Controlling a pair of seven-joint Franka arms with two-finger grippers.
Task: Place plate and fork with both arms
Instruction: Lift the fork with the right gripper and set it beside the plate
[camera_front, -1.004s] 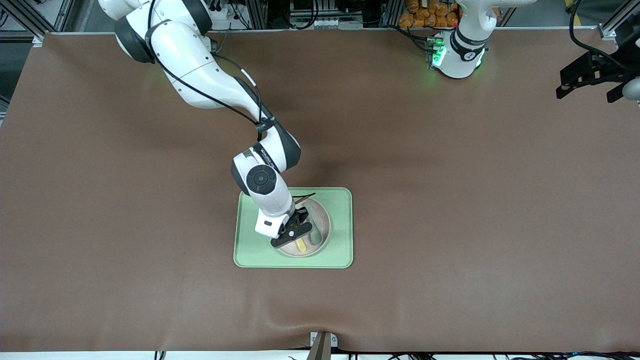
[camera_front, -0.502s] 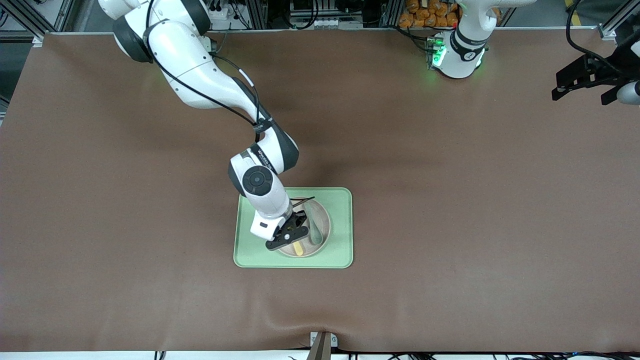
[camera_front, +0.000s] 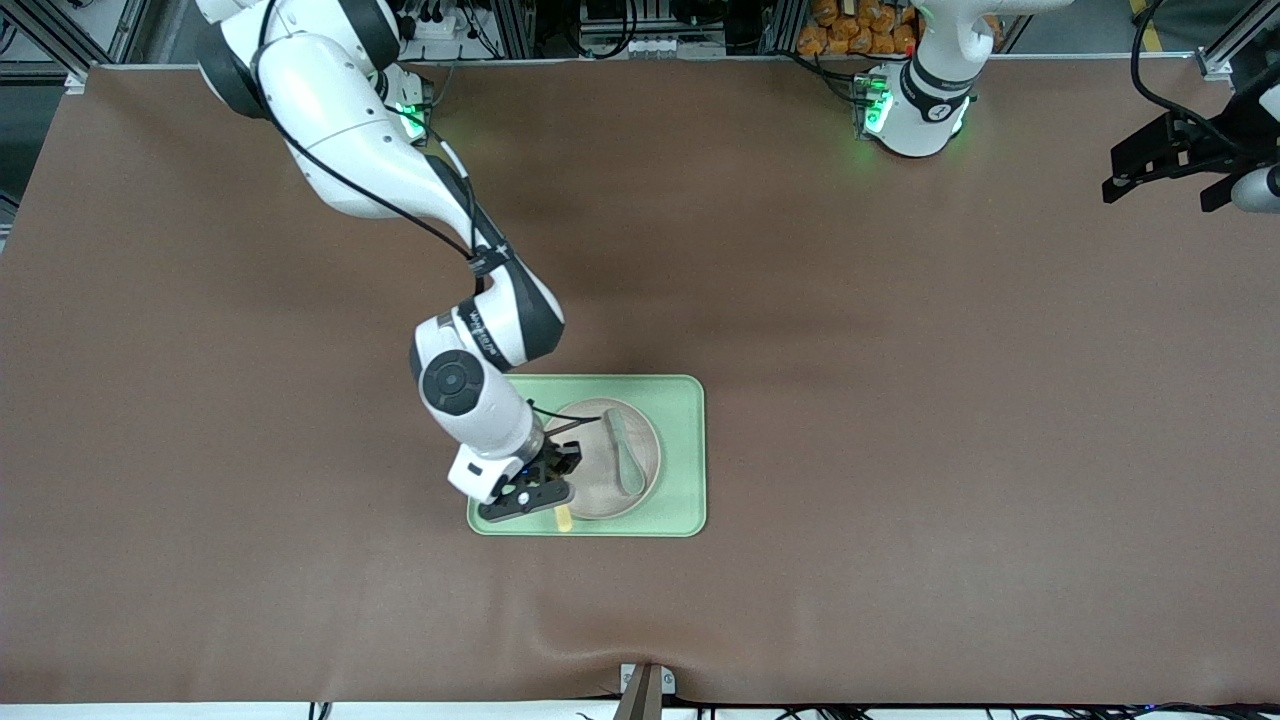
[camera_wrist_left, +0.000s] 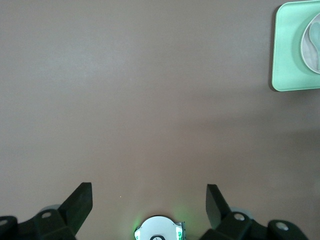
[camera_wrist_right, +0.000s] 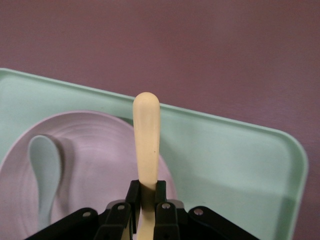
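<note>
The cream plate lies on the light-green tray in the middle of the table. My right gripper is shut on the pale-yellow fork and holds it up over the plate's rim and the tray, at the edge toward the right arm's end. In the right wrist view the fork's handle sticks out from between the shut fingers, over the plate and tray. My left gripper waits, open and empty, high over the left arm's end of the table; in its own view it is over bare mat.
A muted-green spoon lies in the plate and also shows in the right wrist view. The brown mat covers the whole table. The tray corner shows in the left wrist view, and the left arm's base below the fingers.
My right gripper has moved with the fork from over the plate's middle toward the right arm's end and the front camera, out to the plate's rim. The left arm has barely moved.
</note>
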